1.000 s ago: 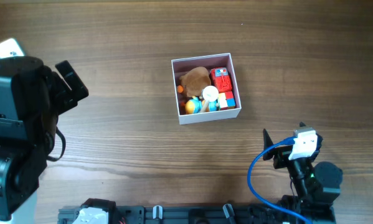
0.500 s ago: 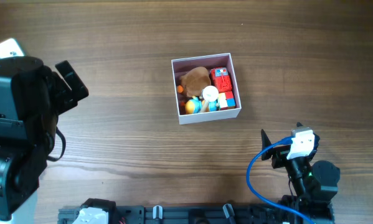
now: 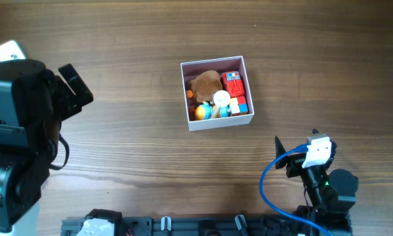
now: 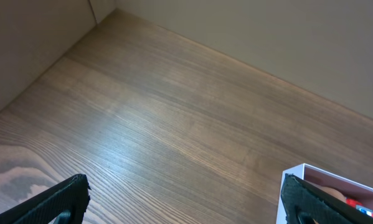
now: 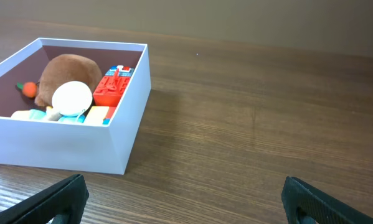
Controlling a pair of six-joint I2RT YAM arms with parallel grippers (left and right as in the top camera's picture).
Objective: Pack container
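Left gripper (image 3: 76, 87), right gripper (image 3: 283, 156): wide, empty, well clear of full container (image 3: 219, 122); looks packed, calls for parking only.

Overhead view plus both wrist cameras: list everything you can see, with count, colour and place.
Wooden table: one, brown, under everything.
Square shallow container: one, white walls, dusty pink inside, mid-table.
Brown plush toy: one, container's left half.
Red blocky toy: one, by its right wall.
White round piece: one, container's middle.
Small toys: several, orange, blue, yellow, along its near wall.
Blue cable: one, on the right arm.
Left gripper: one, black, open, far left of the container.
Right gripper: one, black, open, near-right of the container.
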